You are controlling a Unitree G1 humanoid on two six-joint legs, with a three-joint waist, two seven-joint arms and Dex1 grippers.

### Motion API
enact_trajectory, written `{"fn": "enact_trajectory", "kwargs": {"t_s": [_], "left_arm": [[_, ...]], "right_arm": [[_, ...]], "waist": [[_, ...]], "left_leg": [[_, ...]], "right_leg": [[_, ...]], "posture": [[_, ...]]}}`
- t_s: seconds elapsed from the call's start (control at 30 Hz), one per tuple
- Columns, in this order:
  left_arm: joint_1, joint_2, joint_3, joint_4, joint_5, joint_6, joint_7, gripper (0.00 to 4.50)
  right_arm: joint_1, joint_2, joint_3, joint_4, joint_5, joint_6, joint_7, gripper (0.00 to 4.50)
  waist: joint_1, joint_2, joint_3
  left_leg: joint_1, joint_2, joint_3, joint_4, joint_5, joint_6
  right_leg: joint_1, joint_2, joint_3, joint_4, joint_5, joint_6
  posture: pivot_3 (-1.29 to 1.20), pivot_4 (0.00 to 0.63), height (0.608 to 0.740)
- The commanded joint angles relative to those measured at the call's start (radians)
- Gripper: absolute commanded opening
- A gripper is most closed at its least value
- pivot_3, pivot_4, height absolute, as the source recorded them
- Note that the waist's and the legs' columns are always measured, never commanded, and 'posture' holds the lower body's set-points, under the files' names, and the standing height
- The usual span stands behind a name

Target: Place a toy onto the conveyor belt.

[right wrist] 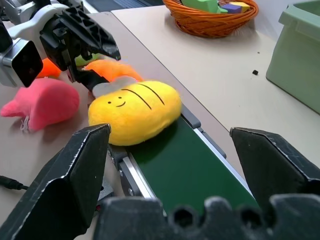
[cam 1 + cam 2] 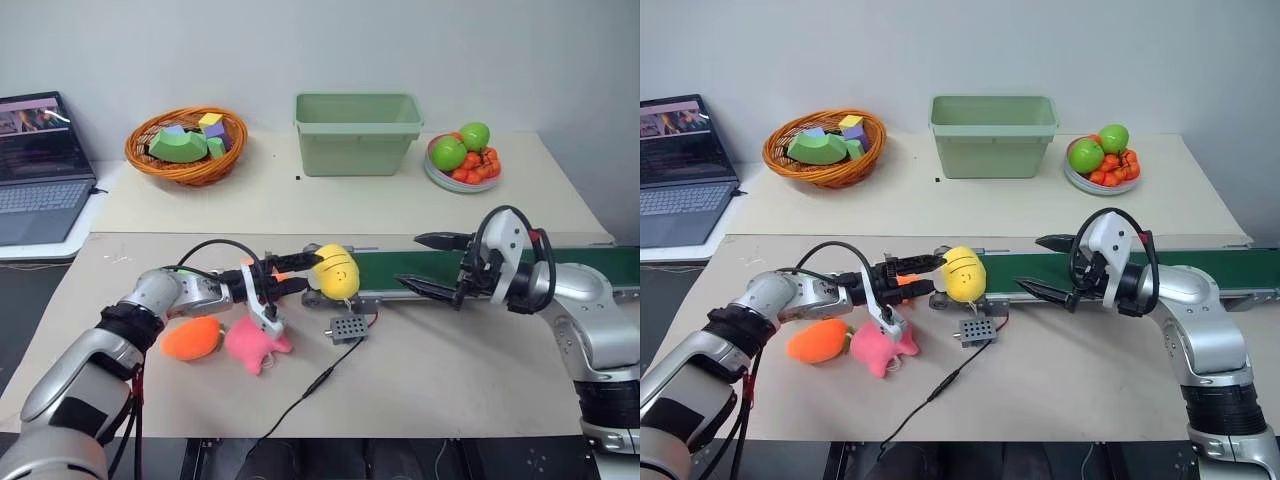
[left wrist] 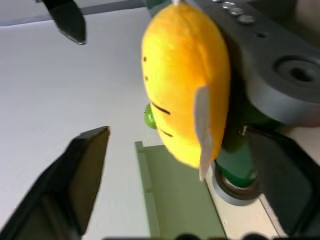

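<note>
The yellow toy (image 2: 336, 270), a plush with a small stitched face, lies on the left end of the dark green conveyor belt (image 2: 420, 268); the right wrist view shows the toy (image 1: 135, 110) resting across the belt's end (image 1: 185, 170). My left gripper (image 2: 303, 272) is open, level, right beside the toy, and in the left wrist view the toy (image 3: 185, 85) sits between the spread fingers (image 3: 75, 175) with a gap on each side. Over the belt to the right of the toy, my right gripper (image 2: 408, 260) is open and holds nothing.
An orange plush (image 2: 190, 338) and a pink plush (image 2: 255, 343) lie under my left forearm. A small grey box (image 2: 347, 327) with a black cable sits by the belt's end. At the back stand a wicker basket (image 2: 186, 145), a light green bin (image 2: 357, 132), a fruit bowl (image 2: 463, 160) and a laptop (image 2: 40, 165).
</note>
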State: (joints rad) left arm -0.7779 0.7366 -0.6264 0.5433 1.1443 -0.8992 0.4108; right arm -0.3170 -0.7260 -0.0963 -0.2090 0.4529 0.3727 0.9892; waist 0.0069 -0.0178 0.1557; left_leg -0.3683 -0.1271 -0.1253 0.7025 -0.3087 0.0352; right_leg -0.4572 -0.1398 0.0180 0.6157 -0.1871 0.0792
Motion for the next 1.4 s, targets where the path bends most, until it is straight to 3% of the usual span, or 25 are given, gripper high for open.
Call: {"fn": "enact_trajectory", "kwargs": {"t_s": [0.03, 0.17, 0.33, 0.4, 0.5, 0.73, 0.83, 0.97, 1.3, 1.4], "left_arm": [[-0.002, -0.002, 0.016, 0.032, -0.045, 0.005, -0.045, 4.47], [0.015, 0.003, 0.074, 0.046, -0.223, -0.02, -0.165, 4.47], [0.092, -0.007, 0.197, 0.003, -0.874, 0.112, -0.66, 4.47], [0.13, 0.0, 0.243, -0.072, -1.092, 0.264, -0.871, 4.47], [0.221, 0.027, 0.365, -0.291, -1.555, 0.708, -1.175, 4.47], [0.335, 0.092, 0.517, -0.551, -1.96, 1.278, -1.4, 4.47], [0.373, 0.111, 0.555, -0.617, -2.069, 1.428, -1.486, 4.47], [0.373, 0.077, 0.604, -0.618, -2.098, 1.511, -1.487, 4.47], [0.361, 0.019, 0.567, -0.628, -1.806, 1.324, -1.501, 4.47], [0.359, 0.002, 0.572, -0.641, -1.779, 1.312, -1.511, 4.47]], "right_arm": [[-0.007, -0.009, -0.032, -0.039, 0.016, -0.011, -0.007, 4.5], [-0.017, -0.007, -0.025, -0.026, 0.011, -0.016, -0.005, 4.5], [-0.03, -0.006, -0.019, 0.006, -0.002, -0.028, -0.001, 4.5], [-0.033, -0.006, -0.018, 0.013, -0.004, -0.032, 0.001, 4.5], [-0.041, -0.002, -0.015, 0.025, -0.009, -0.036, 0.001, 4.5], [-0.038, -0.01, -0.031, 0.042, -0.008, -0.041, 0.001, 4.5], [-0.037, -0.017, -0.039, 0.049, -0.009, -0.041, 0.002, 4.5], [-0.036, -0.02, -0.042, 0.053, -0.01, -0.044, 0.002, 4.5], [-0.036, -0.025, -0.046, 0.051, -0.007, -0.037, 0.001, 4.5], [-0.035, -0.026, -0.045, 0.05, -0.008, -0.037, -0.001, 4.5]], "waist": [[-0.001, 0.0, 0.0], [-0.002, 0.0, 0.0], [-0.012, 0.0, 0.0], [-0.018, 0.0, 0.0], [-0.023, 0.0, 0.0], [-0.03, 0.0, 0.0], [-0.028, 0.0, 0.0], [-0.022, 0.0, 0.0], [-0.019, 0.0, 0.0], [-0.019, 0.0, 0.0]], "left_leg": [[0.0, 0.0, 0.0, 0.0, 0.0, 0.0], [0.0, 0.0, 0.0, 0.001, 0.0, 0.0], [0.0, 0.0, 0.0, 0.003, 0.0, 0.001], [-0.001, -0.001, 0.0, 0.005, -0.001, 0.002], [-0.001, -0.001, 0.0, 0.009, -0.002, 0.004], [0.0, -0.001, 0.002, 0.013, -0.003, 0.005], [0.0, -0.001, 0.003, 0.013, -0.003, 0.005], [0.001, -0.001, 0.003, 0.014, -0.002, 0.004], [0.004, 0.0, 0.005, 0.012, -0.001, 0.002], [0.003, 0.0, 0.005, 0.012, -0.001, 0.002]], "right_leg": [[0.0, 0.0, 0.0, 0.0, 0.0, 0.0], [0.0, 0.0, 0.0, 0.001, 0.0, 0.0], [-0.002, -0.002, -0.002, 0.004, 0.0, 0.0], [-0.003, -0.004, -0.004, 0.007, 0.0, 0.0], [-0.002, -0.004, -0.004, 0.01, 0.0, 0.0], [-0.002, -0.004, -0.003, 0.012, 0.0, 0.0], [-0.002, -0.004, -0.003, 0.012, 0.0, 0.0], [-0.002, -0.004, -0.002, 0.01, 0.001, -0.001], [0.0, -0.004, -0.001, 0.009, 0.002, -0.004], [0.0, -0.003, -0.001, 0.008, 0.002, -0.004]], "posture": [[0.0, 0.15, 0.74], [0.0, 0.15, 0.74], [0.0, 0.15, 0.74], [0.0, 0.15, 0.74], [0.0, 0.15, 0.74], [0.0, 0.15, 0.74], [0.0, 0.15, 0.74], [0.0, 0.15, 0.74], [0.0, 0.15, 0.74], [0.0, 0.15, 0.74]]}}
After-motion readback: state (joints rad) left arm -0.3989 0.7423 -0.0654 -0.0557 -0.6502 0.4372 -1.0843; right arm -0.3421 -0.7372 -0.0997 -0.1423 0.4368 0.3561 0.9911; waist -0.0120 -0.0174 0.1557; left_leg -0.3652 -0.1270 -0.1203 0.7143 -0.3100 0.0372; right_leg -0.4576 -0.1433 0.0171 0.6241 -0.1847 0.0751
